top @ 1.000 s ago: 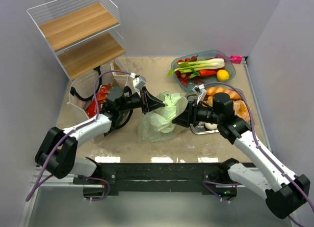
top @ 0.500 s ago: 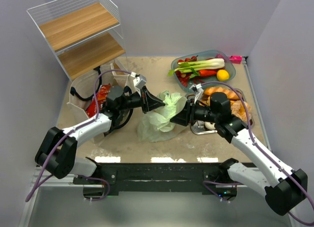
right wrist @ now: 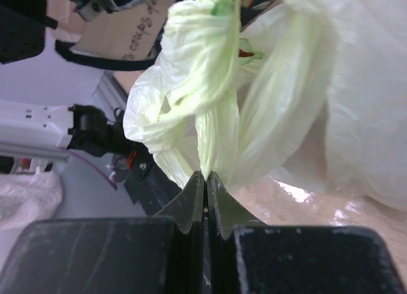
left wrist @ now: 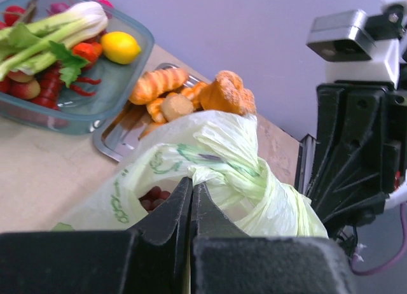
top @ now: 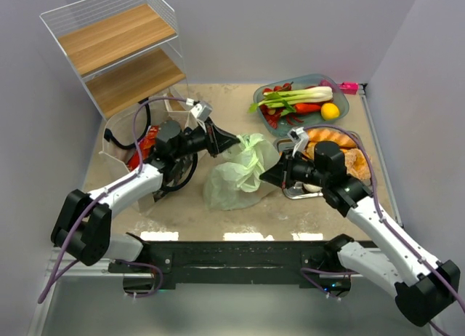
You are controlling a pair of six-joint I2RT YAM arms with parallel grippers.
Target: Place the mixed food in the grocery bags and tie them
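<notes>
The pale-green grocery bag [top: 236, 174] sits mid-table, its handles twisted into a knot [left wrist: 219, 151]; dark grapes show through it [left wrist: 152, 197]. My left gripper [top: 234, 142] is shut on one handle end at the bag's upper left; it also shows in the left wrist view [left wrist: 192, 182]. My right gripper [top: 266, 174] is shut on the other handle end at the bag's right, seen too in the right wrist view [right wrist: 205, 175]. The beige canvas tote [top: 122, 136] with red packets [top: 151, 141] stands at left. A clear tray [top: 341, 102] holds leek, pepper and lemon [top: 330, 110].
A metal tray [top: 299, 192] with croissants and bread [top: 330, 137] lies behind the right arm. A wire shelf with wooden boards [top: 120, 49] stands at the back left. A small pink object [top: 349, 87] lies at the back right by the wall.
The left gripper has moved up and back-left with its handle end; the right gripper has closed. The bag's knot has stretched between them.
</notes>
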